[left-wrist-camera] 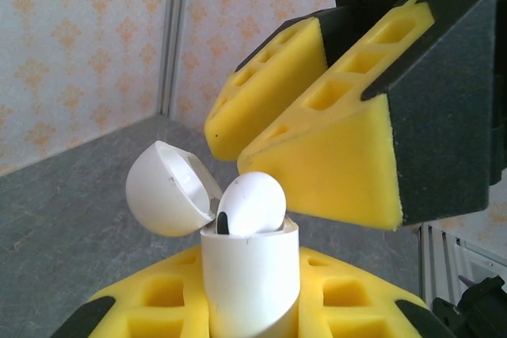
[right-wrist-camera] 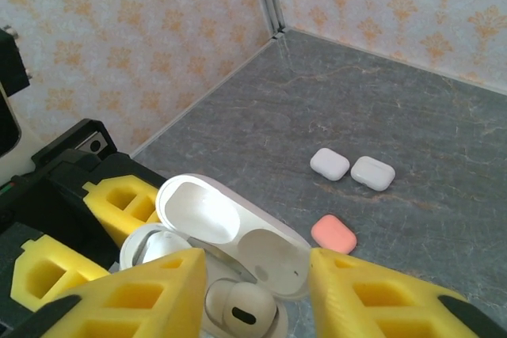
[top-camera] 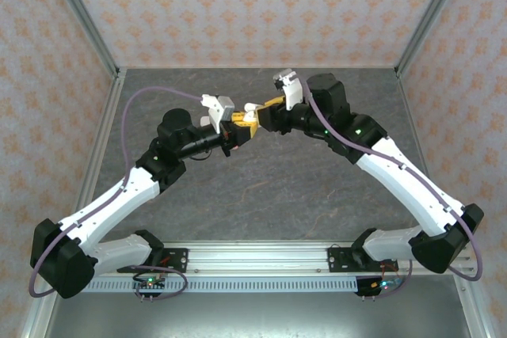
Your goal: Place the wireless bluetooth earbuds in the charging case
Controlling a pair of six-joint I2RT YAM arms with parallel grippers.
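Clamping the open charging case, left tool faces right tool, whose jaws are spread apart.

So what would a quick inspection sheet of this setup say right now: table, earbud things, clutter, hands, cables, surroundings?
Surface: dark grey stone-look table, no spills seen.
Job's things: white charging case, lid open, held up off the table; an earbud sits in its top.
Clutter: white case, second white case and coral-pink case, all closed, lying on the table.
Hands: left hand shut on the charging case; right hand open, right at the case.
Cables: purple cable loops along each arm.
Surroundings: patterned walls, metal frame posts.
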